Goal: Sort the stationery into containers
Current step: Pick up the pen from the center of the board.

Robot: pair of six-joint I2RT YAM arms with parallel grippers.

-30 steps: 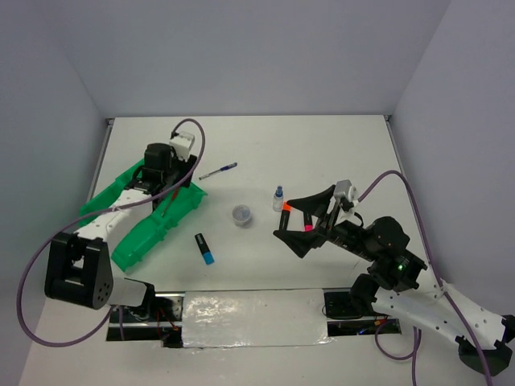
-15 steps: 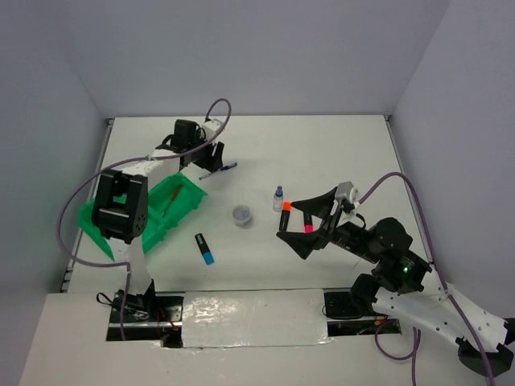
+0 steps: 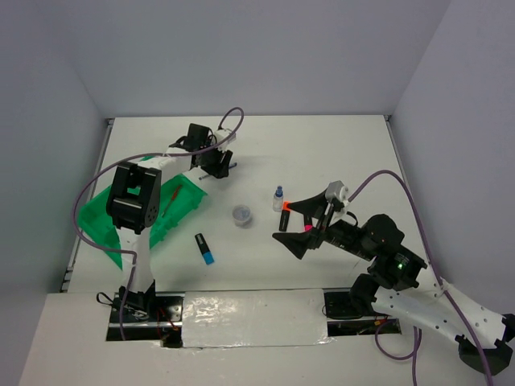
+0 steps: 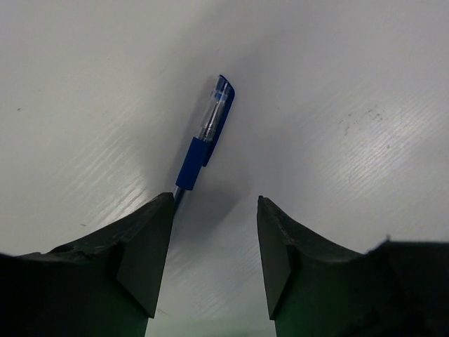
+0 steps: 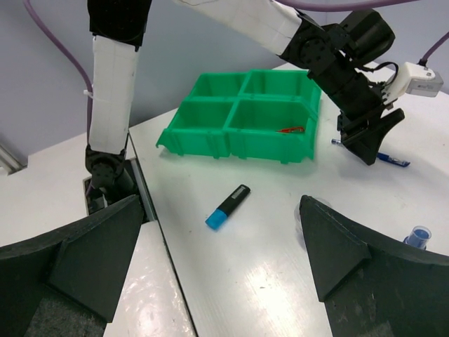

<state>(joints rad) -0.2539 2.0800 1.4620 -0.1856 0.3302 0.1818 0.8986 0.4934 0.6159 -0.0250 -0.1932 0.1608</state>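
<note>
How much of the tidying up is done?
Barely started. Done: a thin red pen lies in the bright green plastic tray. In hand: the open left gripper is at the thin blue pen. Left on the table: blue-ended black highlighter, orange-ended highlighter, pink-ended highlighter, blue-capped clear bottle, round clear tub.

Blue pen (image 4: 205,137) is partly hidden by the left gripper (image 4: 214,210); bottle (image 5: 419,236) is mostly covered by the right gripper (image 5: 221,203) in the right wrist view only.
</note>
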